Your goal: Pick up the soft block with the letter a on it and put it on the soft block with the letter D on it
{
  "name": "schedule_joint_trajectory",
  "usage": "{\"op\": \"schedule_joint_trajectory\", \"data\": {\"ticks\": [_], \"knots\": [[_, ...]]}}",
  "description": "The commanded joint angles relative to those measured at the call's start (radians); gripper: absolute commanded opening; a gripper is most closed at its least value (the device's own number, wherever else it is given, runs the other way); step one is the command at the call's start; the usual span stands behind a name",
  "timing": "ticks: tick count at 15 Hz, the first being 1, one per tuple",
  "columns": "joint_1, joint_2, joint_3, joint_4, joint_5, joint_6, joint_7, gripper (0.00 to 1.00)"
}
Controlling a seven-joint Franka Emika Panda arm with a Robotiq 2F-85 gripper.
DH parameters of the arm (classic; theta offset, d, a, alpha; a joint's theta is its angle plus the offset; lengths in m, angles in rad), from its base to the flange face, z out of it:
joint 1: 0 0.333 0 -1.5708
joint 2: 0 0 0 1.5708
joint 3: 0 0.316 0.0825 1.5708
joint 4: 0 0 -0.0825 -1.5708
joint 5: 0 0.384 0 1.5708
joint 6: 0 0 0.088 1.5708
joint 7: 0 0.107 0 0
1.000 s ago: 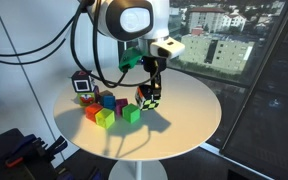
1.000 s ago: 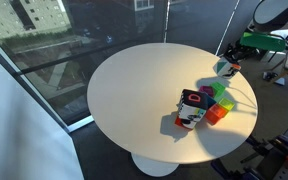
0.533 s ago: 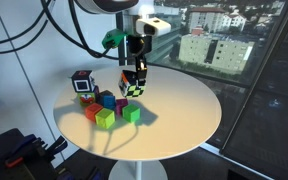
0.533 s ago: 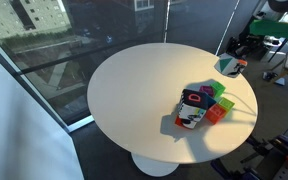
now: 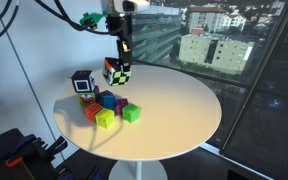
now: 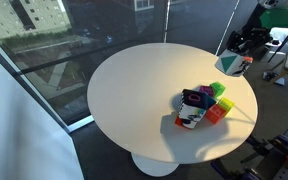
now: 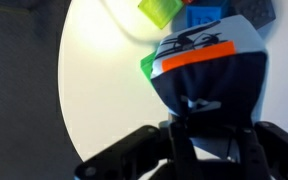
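Claw (image 5: 121, 62) clamped on A block (image 5: 117, 73), airborne over table (image 5: 184, 110), right of D block (image 5: 82, 83); lettering too small to read.

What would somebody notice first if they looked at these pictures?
A big black block with green and white squares hangs in the air over the round white table, pinched by the end effector. On the table near it sit another big black block with a white panel and a bunch of small bright cubes in red, green and blue.
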Motion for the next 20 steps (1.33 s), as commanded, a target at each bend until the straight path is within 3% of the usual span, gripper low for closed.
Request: {"op": "schedule_joint_trajectory", "data": {"ticks": [1,10,20], "knots": [[-0.003,-0.092,0.054,-0.068,-0.034,0.025,-0.004,0.03],[0.013,-0.238,0.195,-0.193,-0.024,0.194,0.008,0.03],[0.036,-0.299,0.29,-0.269,-0.04,0.336,-0.068,0.03]]}}
